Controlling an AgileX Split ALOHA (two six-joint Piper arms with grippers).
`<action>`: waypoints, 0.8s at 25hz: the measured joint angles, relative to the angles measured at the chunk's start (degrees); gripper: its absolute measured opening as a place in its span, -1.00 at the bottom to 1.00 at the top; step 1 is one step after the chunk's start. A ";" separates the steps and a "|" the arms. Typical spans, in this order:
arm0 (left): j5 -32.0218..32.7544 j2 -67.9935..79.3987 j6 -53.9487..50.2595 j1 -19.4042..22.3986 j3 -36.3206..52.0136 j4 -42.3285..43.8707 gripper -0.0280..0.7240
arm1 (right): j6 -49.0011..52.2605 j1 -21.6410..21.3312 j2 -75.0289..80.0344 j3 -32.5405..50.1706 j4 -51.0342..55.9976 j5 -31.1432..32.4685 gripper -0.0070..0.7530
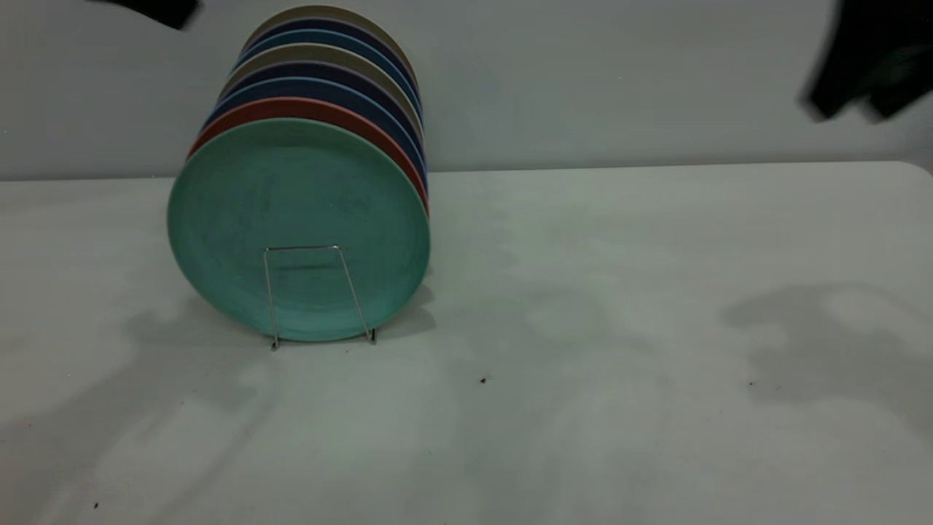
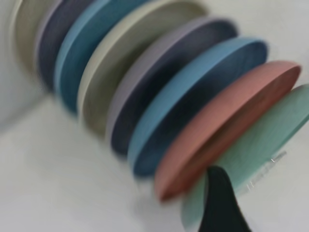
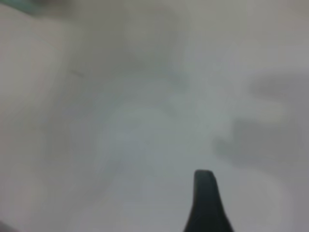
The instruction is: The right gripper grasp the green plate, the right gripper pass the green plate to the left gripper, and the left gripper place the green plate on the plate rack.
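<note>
The green plate (image 1: 299,226) stands on edge at the front of the plate rack (image 1: 321,292), leaning back against a salmon-pink plate (image 1: 306,109). In the left wrist view the green plate (image 2: 270,140) is the nearest of the row. My left gripper (image 1: 164,11) is high at the left, above the rack, and touches no plate. A dark part of it shows in its wrist view (image 2: 219,203). My right gripper (image 1: 867,65) hangs high at the far right, well away from the rack, and holds nothing. Its wrist view (image 3: 206,203) shows mostly bare table.
Behind the pink plate the rack holds several more plates, blue (image 1: 321,87), dark purple and beige (image 1: 328,14). The white table (image 1: 619,328) runs to a grey wall at the back. Small dark specks (image 1: 482,380) lie on the table.
</note>
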 joint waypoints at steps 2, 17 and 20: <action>3.63 -2.38 -18.18 0.00 0.00 7.36 0.35 | 8.80 0.25 -3.86 -0.34 -9.48 3.95 0.47; 24.71 -37.68 -47.68 0.00 8.64 22.03 0.36 | 20.79 13.42 -37.80 11.93 -21.52 17.63 0.47; 26.81 -47.44 -47.58 0.00 13.74 21.85 0.36 | 20.86 14.67 -45.97 17.97 -19.59 17.92 0.47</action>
